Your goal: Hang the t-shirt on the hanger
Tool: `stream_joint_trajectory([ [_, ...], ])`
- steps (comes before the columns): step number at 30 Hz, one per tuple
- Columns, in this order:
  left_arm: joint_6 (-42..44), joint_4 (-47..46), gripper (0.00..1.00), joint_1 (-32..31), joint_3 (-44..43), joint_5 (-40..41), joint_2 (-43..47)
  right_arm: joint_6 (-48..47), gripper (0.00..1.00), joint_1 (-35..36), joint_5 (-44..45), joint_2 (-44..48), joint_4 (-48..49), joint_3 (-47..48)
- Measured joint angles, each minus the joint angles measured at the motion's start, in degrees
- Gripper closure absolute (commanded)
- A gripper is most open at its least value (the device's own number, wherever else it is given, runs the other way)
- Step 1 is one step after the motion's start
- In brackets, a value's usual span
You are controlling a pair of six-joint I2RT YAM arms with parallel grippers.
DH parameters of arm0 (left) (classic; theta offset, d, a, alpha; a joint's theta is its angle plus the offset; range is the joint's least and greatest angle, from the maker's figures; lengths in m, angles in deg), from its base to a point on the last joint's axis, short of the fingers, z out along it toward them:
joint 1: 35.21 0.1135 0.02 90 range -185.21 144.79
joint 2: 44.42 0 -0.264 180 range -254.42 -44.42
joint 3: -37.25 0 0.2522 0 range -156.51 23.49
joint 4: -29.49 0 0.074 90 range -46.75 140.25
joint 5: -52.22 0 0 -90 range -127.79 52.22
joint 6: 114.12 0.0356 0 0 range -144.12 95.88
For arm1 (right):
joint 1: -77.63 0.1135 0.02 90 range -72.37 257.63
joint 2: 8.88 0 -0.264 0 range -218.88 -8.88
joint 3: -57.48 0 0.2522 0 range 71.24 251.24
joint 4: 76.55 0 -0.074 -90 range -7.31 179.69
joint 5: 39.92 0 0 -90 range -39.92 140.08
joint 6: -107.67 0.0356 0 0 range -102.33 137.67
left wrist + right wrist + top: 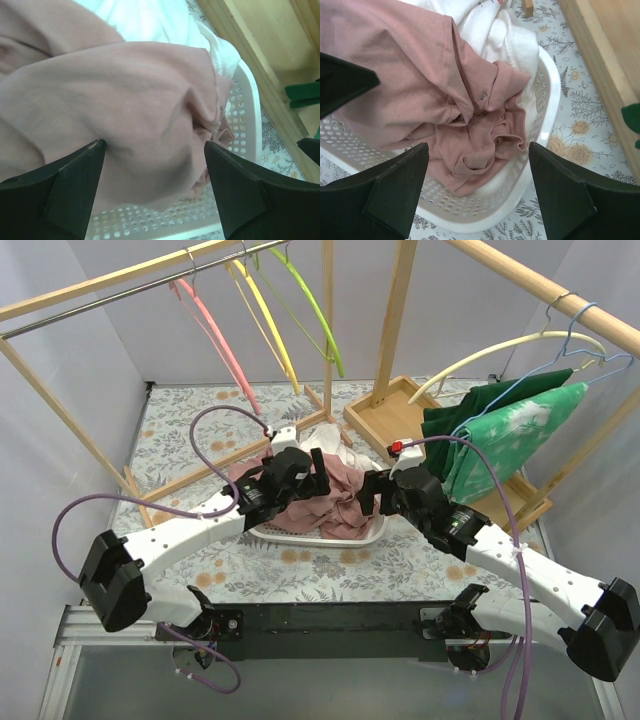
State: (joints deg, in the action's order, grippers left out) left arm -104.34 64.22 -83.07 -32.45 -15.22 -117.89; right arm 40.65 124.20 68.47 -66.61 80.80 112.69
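Note:
A dusty-pink t-shirt (335,498) lies crumpled in a white perforated basket (300,537) at the table's middle, over a white garment (322,442). The pink hanger (218,338) hangs from the rail at the back left. My left gripper (290,478) is open, low over the pink shirt (125,95), jaws either side of a fold. My right gripper (375,495) is open just above the shirt's bunched collar (485,145) and the basket's near rim (520,200).
A yellow hanger (268,325) and a green hanger (315,310) hang beside the pink one. A wooden rack post (395,325) and tray base (400,415) stand at the back right, with green garments (505,430) on hangers. The tablecloth (180,430) is floral.

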Motion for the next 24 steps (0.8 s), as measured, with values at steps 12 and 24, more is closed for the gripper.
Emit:
stream_joint_trajectory([
  [12,-0.1,2.3,1.00,-2.8,-2.5,7.0,-4.5,-1.0,0.14,0.0,2.4,1.9,0.3,-0.1],
  [24,-5.4,14.9,1.00,-2.8,-0.7,15.4,20.6,-2.2,0.09,0.0,-3.5,-8.5,6.8,0.5],
])
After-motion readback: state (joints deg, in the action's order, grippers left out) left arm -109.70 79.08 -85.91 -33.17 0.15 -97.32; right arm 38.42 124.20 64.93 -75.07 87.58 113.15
